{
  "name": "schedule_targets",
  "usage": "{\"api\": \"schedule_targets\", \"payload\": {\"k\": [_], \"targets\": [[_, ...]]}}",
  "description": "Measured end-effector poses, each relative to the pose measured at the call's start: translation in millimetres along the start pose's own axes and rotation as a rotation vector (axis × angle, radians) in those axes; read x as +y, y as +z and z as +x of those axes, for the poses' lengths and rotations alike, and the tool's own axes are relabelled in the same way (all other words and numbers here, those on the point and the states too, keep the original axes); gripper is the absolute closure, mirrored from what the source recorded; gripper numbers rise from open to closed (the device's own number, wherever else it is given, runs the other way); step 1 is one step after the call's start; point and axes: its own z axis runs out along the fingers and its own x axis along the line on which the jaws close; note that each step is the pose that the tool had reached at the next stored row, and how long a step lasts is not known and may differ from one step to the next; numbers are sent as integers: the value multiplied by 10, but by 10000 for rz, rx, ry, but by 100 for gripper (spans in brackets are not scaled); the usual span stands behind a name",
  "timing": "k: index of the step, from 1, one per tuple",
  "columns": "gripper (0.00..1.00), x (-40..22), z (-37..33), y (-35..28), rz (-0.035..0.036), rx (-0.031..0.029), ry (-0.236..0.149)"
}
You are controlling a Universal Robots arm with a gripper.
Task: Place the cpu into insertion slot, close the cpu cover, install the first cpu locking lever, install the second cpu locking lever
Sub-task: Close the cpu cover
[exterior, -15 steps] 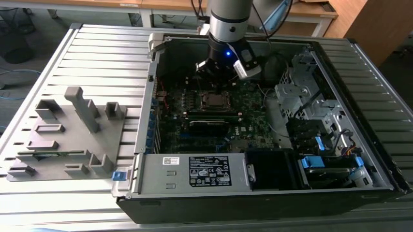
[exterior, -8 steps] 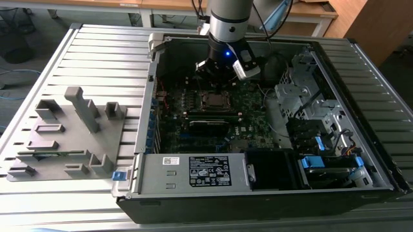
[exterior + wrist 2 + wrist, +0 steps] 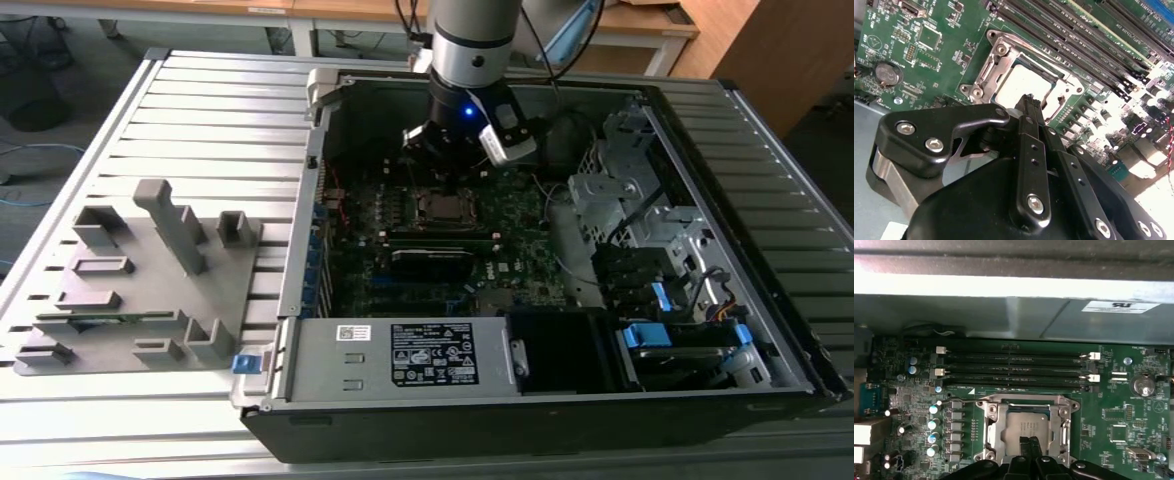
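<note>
The cpu point(image 3: 1026, 426) lies flat in the insertion slot point(image 3: 988, 430) on the green motherboard, its pale grey top showing through the window of the cpu cover point(image 3: 1060, 426). The silver cover lies down over the cpu point(image 3: 1024, 82) in both wrist views. My gripper point(image 3: 1029, 442) hovers just above the socket's near edge, its two black fingers point(image 3: 1029, 112) pressed together with nothing between them. In the exterior view the gripper point(image 3: 451, 160) hangs inside the open computer case, right above the insertion slot point(image 3: 443, 206). How the locking levers stand I cannot tell.
Long black memory slots point(image 3: 1014, 367) run beside the socket, with a row of capacitors point(image 3: 934, 422) and a coin battery point(image 3: 1142, 386) nearby. The case wall point(image 3: 320, 130), drive cages point(image 3: 627, 190) and power supply point(image 3: 400, 355) surround the board. A grey fixture point(image 3: 134, 280) sits on the slatted table.
</note>
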Motion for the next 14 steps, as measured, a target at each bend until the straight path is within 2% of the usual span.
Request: {"api": "schedule_targets", "payload": {"k": [3, 7, 10, 14], "targets": [[90, 1, 59, 26, -1, -7, -1], [90, 0, 97, 94, -1, -9, 0], [90, -1, 101, 98, 2, -8, 0], [90, 1, 148, 116, -2, -11, 0]]}}
